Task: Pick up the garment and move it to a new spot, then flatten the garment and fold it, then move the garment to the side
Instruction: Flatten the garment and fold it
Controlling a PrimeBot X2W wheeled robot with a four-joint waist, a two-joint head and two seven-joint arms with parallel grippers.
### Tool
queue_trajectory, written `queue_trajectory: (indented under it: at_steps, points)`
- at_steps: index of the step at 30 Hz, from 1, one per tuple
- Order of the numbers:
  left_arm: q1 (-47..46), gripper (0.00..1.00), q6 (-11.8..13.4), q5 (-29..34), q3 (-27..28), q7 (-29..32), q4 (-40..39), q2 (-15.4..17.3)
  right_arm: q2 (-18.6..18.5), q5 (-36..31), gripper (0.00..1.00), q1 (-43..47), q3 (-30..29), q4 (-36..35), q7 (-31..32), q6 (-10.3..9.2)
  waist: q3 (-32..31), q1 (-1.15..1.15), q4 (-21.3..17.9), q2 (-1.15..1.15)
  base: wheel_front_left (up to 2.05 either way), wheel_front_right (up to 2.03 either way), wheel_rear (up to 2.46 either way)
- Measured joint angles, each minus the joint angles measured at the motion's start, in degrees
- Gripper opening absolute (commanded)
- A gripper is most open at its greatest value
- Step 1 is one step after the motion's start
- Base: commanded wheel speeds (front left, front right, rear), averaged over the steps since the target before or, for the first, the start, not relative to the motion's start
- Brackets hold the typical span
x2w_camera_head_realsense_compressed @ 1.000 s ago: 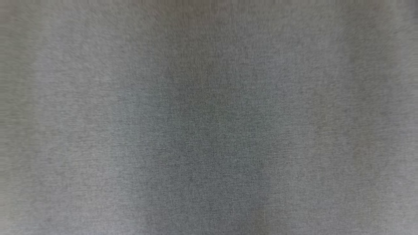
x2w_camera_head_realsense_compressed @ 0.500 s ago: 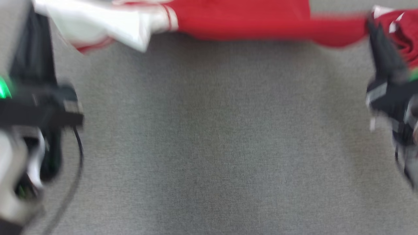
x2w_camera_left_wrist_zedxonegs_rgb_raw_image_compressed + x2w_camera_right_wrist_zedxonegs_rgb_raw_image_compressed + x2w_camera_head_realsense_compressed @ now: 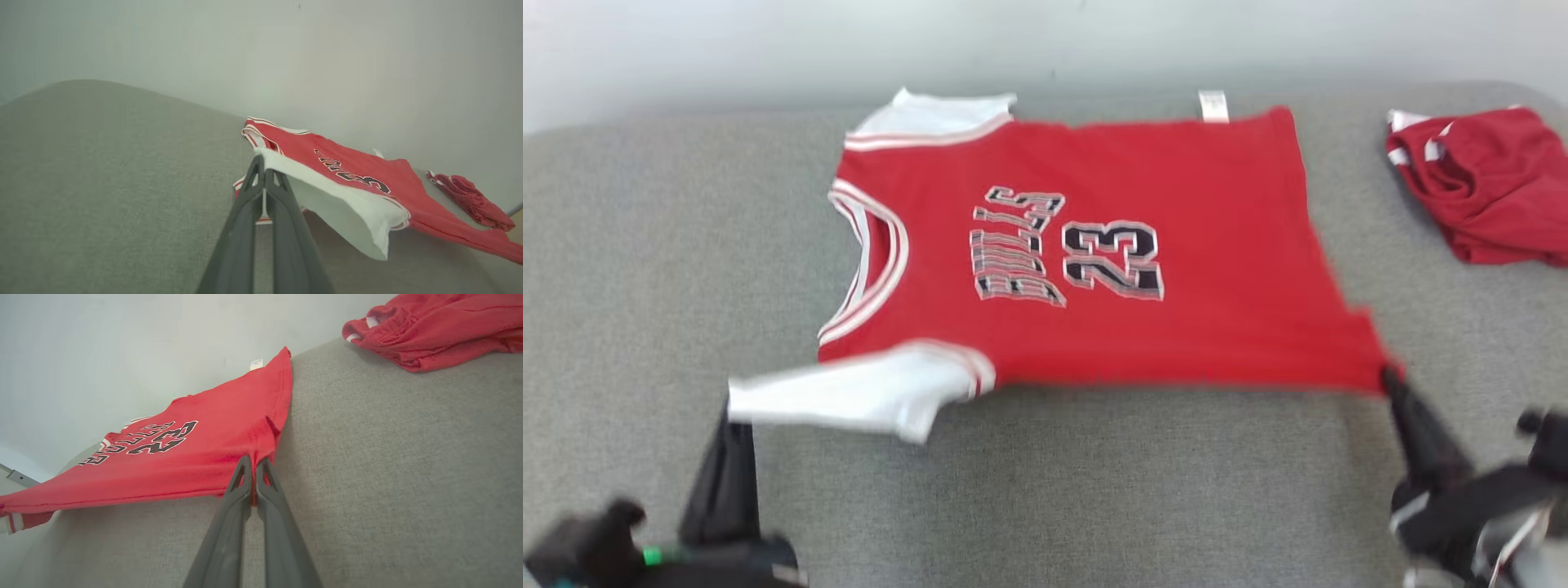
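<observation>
The garment [image 3: 1176, 269] is a red jersey with white sleeves and "23" printed on it, spread over the grey surface with its neck to the left. My left gripper [image 3: 729, 408] is shut on the near white sleeve [image 3: 339, 200], whose cloth lifts off the surface. My right gripper [image 3: 1387, 377] is shut on the near hem corner [image 3: 261, 449] of the garment. Its near edge hangs taut between the two grippers, slightly raised. The far edge lies flat near the wall.
A second red garment [image 3: 1486, 184] lies crumpled at the far right of the grey padded surface [image 3: 645, 245]. A pale wall [image 3: 768, 41] runs along the far edge. Bare grey surface stretches to the left and in front of the jersey.
The head camera has tilted up, from bare grey surface to the whole jersey. Both grippers stay shut on the garment's near edge.
</observation>
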Motion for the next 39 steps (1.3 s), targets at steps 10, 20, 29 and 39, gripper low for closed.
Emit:
queue_trajectory:
  at_steps: [10, 20, 29, 39]
  points:
    - [16.6, 0.0, -2.8, 1.1, 1.8, 0.0, 4.0, -7.2, 4.7, -6.5, 0.0, 13.1, -2.3, -2.0, 3.9, 0.0, -5.5, 0.0, -0.6, 0.0, 0.0, 0.0, 0.0]
    - [22.1, 0.0, -4.5, 1.1, 0.2, 0.1, 6.4, -8.6, 7.7, -10.0, 0.0, 20.1, -9.6, -0.8, 7.4, 0.0, -8.2, 0.01, 1.0, 0.01, 0.0, 0.0, 0.0]
    - [18.1, 0.0, -6.3, 4.2, 0.4, 0.1, 4.6, -7.6, 10.7, -11.1, 0.0, 20.0, -10.3, -6.2, 9.6, 0.0, -8.4, 0.01, -0.1, 0.01, 0.0, 0.0, 0.0]
    - [0.9, 0.0, -11.7, 7.0, -0.3, 7.3, 8.1, -1.6, 12.4, -10.1, 0.0, 12.1, -8.4, -8.7, 15.6, 0.0, -6.8, 0.02, -3.9, 0.02, 0.0, 0.0, 0.0]
